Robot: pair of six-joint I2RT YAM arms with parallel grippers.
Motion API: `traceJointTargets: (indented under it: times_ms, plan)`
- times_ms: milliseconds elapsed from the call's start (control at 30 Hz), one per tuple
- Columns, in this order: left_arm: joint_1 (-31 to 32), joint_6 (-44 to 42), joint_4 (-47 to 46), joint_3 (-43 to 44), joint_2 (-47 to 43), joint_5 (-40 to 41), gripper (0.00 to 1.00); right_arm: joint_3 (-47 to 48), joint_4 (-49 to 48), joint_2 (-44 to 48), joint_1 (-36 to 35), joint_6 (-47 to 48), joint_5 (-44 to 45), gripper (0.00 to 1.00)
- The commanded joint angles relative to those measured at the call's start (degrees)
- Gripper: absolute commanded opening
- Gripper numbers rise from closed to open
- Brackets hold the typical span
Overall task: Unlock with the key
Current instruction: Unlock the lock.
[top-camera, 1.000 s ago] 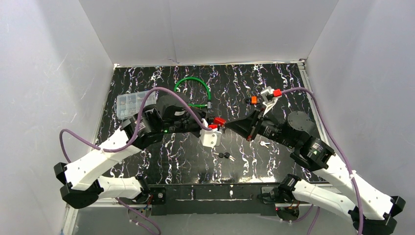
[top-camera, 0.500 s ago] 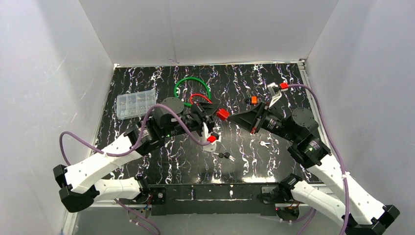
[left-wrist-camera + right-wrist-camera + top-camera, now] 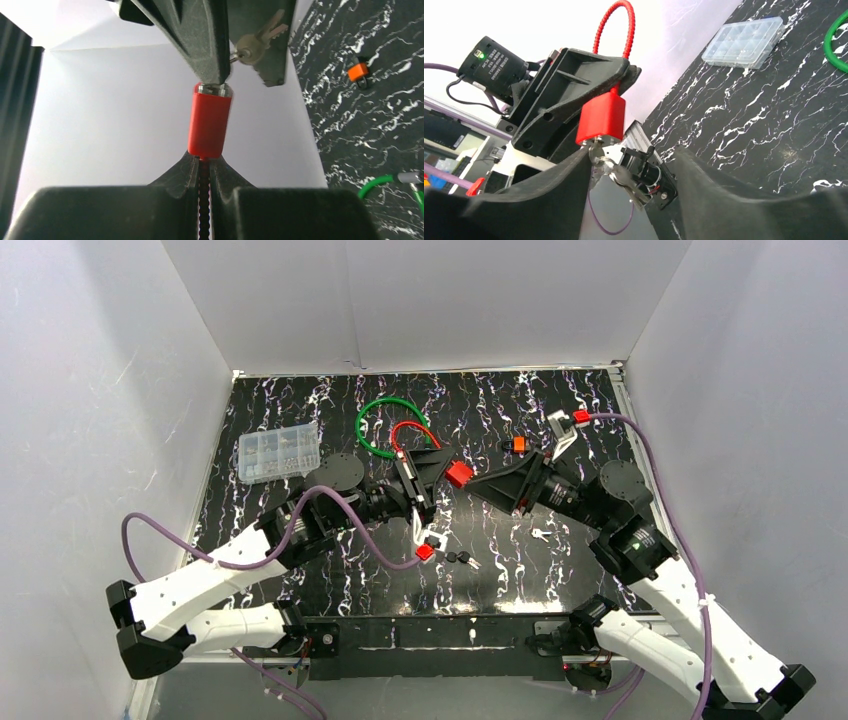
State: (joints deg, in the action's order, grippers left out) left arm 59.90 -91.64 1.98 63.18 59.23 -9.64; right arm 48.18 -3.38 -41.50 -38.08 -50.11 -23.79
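A red lock (image 3: pixel 459 474) with a red cable loop (image 3: pixel 410 430) is held in the air over the middle of the table. My left gripper (image 3: pixel 205 160) is shut on the cable just behind the lock body (image 3: pixel 210 120). The key (image 3: pixel 596 150) sits in the lock's keyhole, with spare keys (image 3: pixel 634 185) hanging from its ring. My right gripper (image 3: pixel 634 167) is open around the key end of the lock (image 3: pixel 601 120), its left finger (image 3: pixel 549 190) right beside the key. In the top view the right gripper (image 3: pixel 476 483) faces the left gripper (image 3: pixel 437 472).
A green cable lock (image 3: pixel 390 425) lies at the back. A clear compartment box (image 3: pixel 279 452) is at the back left. A small orange padlock (image 3: pixel 519 445) sits behind the right gripper. Black-headed keys (image 3: pixel 460 559) and a small silver key (image 3: pixel 540 534) lie on the marbled table.
My right gripper has opened and let go of the key, which stays in the lock. The left wrist has turned and drawn back a little, raising the lock and its cable loop.
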Motion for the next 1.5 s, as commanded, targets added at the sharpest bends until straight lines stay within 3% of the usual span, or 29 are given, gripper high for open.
traceJointTargets:
  times_ms: [0, 167, 533, 700, 800, 1033, 1333, 1467]
  plan:
    - [1.2, -2.8, -7.9, -1.0, -1.7, -3.5, 0.00, 0.9, 2.3, 2.0, 0.0, 1.6, -0.9, 0.72]
    - [1.2, -4.6, -8.4, -2.1, -2.2, -4.1, 0.00, 1.1, 1.2, 3.0, 2.0, 0.0, -4.1, 0.77]
    - [1.2, -9.0, -8.7, -4.8, -3.4, -4.7, 0.00, -4.6, -18.4, 2.3, 9.0, -13.8, -16.2, 0.81]
    - [1.2, -10.9, -9.4, -6.3, -3.7, -5.5, 0.00, -3.6, -18.2, -0.2, 9.1, -14.3, -17.4, 0.83]
    - [1.2, -12.1, -10.1, -7.0, -3.6, -5.7, 0.00, -3.5, -20.1, -2.3, 9.1, -15.6, -18.9, 0.76]
    - [1.2, -14.1, -11.6, -8.0, -3.1, -5.5, 0.00, -3.6, -23.3, -5.9, 9.0, -18.6, -22.4, 0.45]
    - [1.2, -18.5, -12.6, -9.4, -2.3, -6.6, 0.00, -3.0, -24.9, -7.9, 9.1, -20.3, -25.4, 0.44]
    - [1.1, -20.8, -13.0, -10.1, -1.8, -6.4, 0.00, -2.3, -22.7, -8.6, 9.1, -20.1, -27.4, 0.38]
